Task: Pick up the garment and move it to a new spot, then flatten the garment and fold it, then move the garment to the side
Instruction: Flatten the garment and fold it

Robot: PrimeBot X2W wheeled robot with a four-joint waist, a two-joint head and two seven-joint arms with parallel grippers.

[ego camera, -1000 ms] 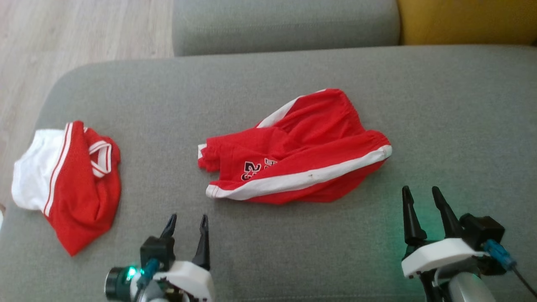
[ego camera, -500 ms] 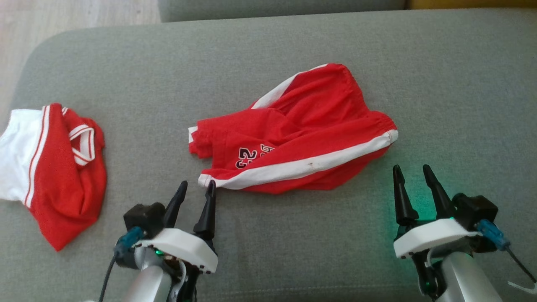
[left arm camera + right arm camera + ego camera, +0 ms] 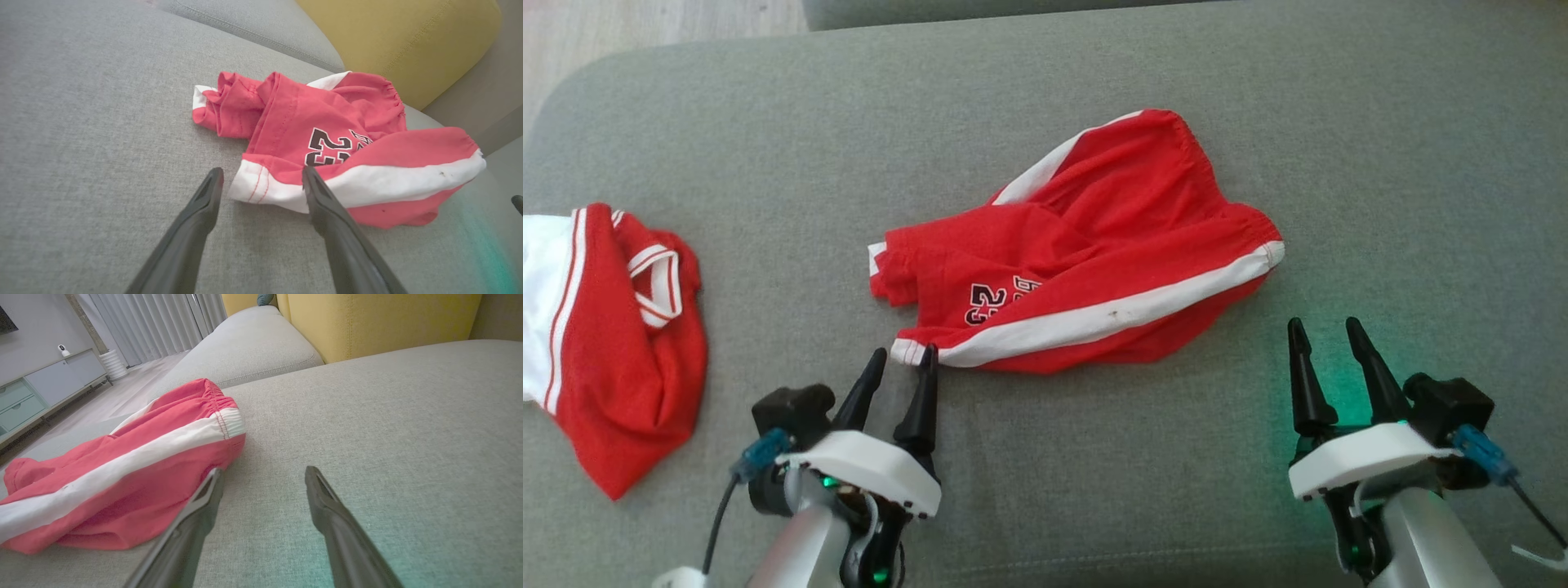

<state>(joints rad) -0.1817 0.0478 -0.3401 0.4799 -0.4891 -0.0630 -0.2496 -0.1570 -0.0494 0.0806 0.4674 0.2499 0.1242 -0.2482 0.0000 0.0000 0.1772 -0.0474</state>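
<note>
The only writing that can be read is a black, white-edged "23" [image 3: 327,151] printed on the red shorts [image 3: 1086,253]. More black lettering sits beside it, half tucked under a fold and not legible. No brand mark can be made out.

There are two garments on the grey sofa seat [image 3: 1421,163]. The shorts lie crumpled near its middle, with a broad white stripe along the near edge and a second white stripe at the far edge. The gathered waistband points towards the robot's right. A red and white jersey [image 3: 613,359] with thin striped trim lies bunched well apart at the left. One yellow cushion [image 3: 400,36] stands behind the seat.

There are two grippers, each with two dark fingers. The left gripper [image 3: 903,353] has its fingers spread apart at the white hem corner of the shorts. In the left wrist view that corner lies between the tips, and nothing is clamped. The right gripper [image 3: 1323,322] also has its fingers spread and empty, over bare seat just beside the waistband end.
</note>
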